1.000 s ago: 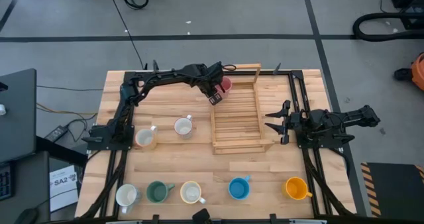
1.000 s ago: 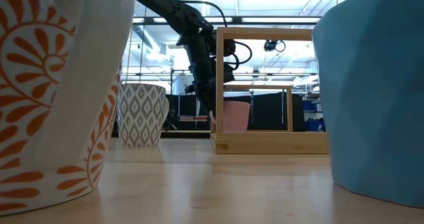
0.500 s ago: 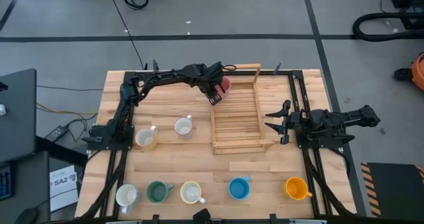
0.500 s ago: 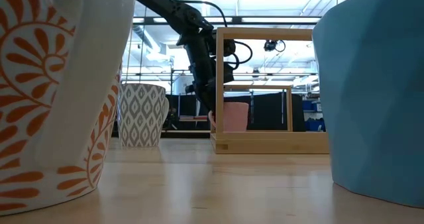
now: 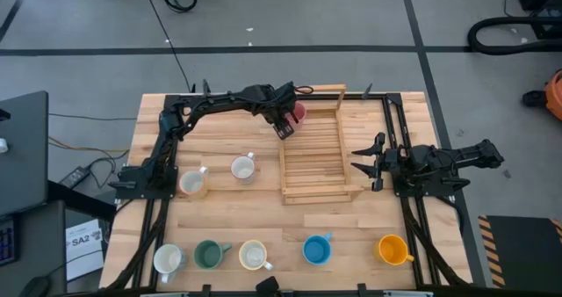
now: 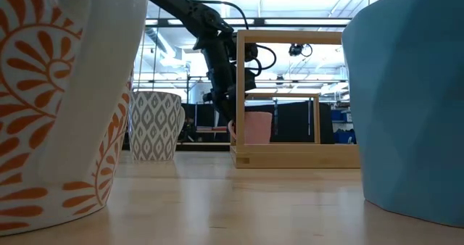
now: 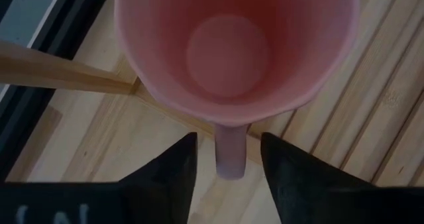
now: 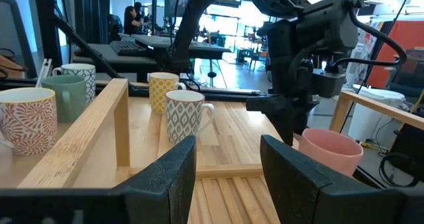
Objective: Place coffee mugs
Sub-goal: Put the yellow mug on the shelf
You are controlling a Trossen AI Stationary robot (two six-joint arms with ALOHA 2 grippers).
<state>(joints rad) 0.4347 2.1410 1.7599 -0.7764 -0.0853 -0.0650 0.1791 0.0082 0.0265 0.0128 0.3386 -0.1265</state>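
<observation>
The pink mug [image 5: 299, 112] stands upright by its base on the slatted wooden rack [image 5: 320, 161], at the rack's far left corner. My left gripper [image 7: 228, 177] is open, pointing down beside the mug. Its fingers stand on either side of the mug's handle [image 7: 230, 151] with a gap on each side. My right gripper [image 5: 364, 162] waits open at the rack's right side, above the table. The other coffee mugs stand on the table: two left of the rack [image 5: 242, 168] and several along the near edge [image 5: 315, 249].
The rack's upright wooden frame [image 6: 290, 35] rises around the pink mug [image 6: 257, 127]. A grey-patterned mug [image 6: 154, 125] stands left of the rack. An orange-patterned mug [image 6: 51, 93] and a blue mug [image 6: 413, 93] stand at the near edge. A person [image 8: 132, 15] is in the room far behind.
My left gripper has opened and let go of the pink mug's handle, staying where it was. The mug rests still on the rack.
</observation>
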